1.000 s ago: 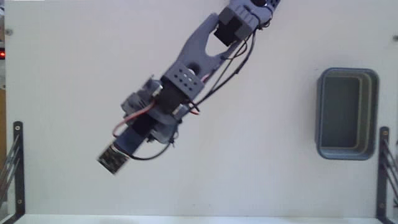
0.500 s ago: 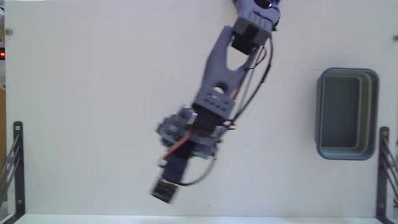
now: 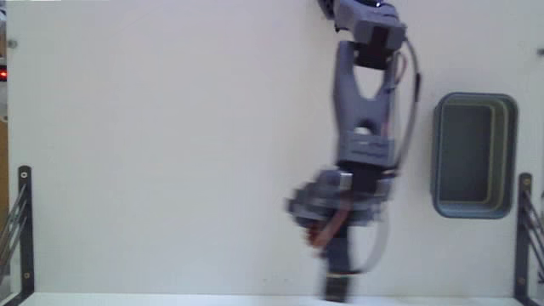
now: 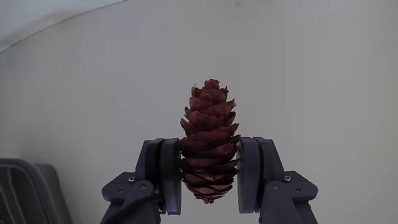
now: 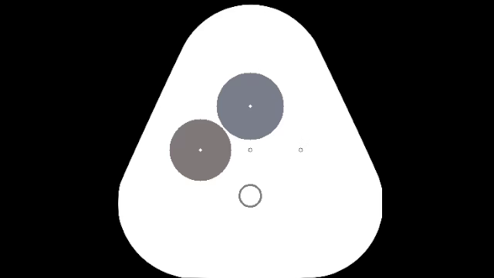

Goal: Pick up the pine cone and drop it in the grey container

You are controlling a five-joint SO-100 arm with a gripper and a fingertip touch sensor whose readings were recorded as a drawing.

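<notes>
In the wrist view the pine cone (image 4: 210,124), reddish-brown with overlapping scales, stands upright between my two grey fingers (image 4: 163,174). My gripper (image 4: 210,177) is shut on its lower half. The fixed view shows my arm (image 3: 361,127) reaching from the top edge down to the table's front edge, its tip (image 3: 336,285) motion-blurred; the cone cannot be made out there. The grey container (image 3: 476,99), a blue-grey tub with nothing visible inside, sits at the right, apart from my arm and to the right of its tip.
Black metal brackets stand at the left edge (image 3: 21,221) and the right edge (image 3: 525,229) of the white table. A dark grey ribbed shape (image 4: 25,190) fills the wrist view's lower left corner; what it is I cannot tell.
My arm has swung from the lower left across the table to the right, so its tip is now much closer to the container. The tub has not moved.
</notes>
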